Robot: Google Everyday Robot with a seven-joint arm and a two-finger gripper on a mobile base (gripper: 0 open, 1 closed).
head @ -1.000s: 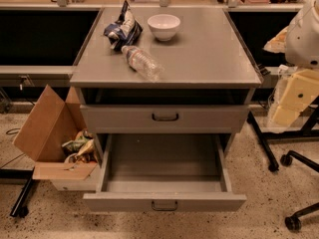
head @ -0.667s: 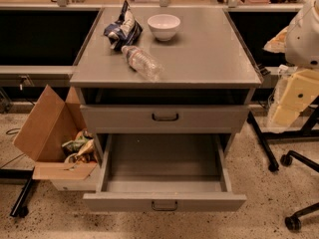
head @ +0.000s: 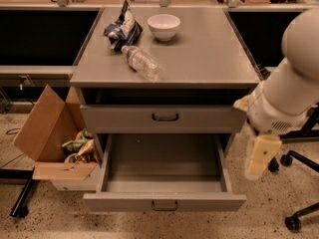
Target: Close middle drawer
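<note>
Swinging in from the right edge, the arm (head: 294, 83) is now reaching lower and further left than it was a second ago. Its cream-coloured end effector (head: 261, 157) is hanging just beside the right side of the cabinet, level with the open drawer's side wall but not touching it. Whether it is standing wide or narrow I cannot tell.

The middle drawer (head: 164, 176) is sitting exactly as it was, pulled far out toward the near side. Its inside is showing bare, and its low front panel is carrying the small loop handle (head: 164, 205) at the near edge. The taller drawer (head: 164, 118) above it, and the bowl (head: 164, 26) and bottle (head: 142, 62) on the surface (head: 209, 49), are likewise staying put.

So only the approach is getting under way, and the closing itself is not yet beginning. By my reading, the end effector is still sitting farther back than the front panel. It is going to need to come round to the near side and press that panel away, without clipping the drawer's right corner.
</note>
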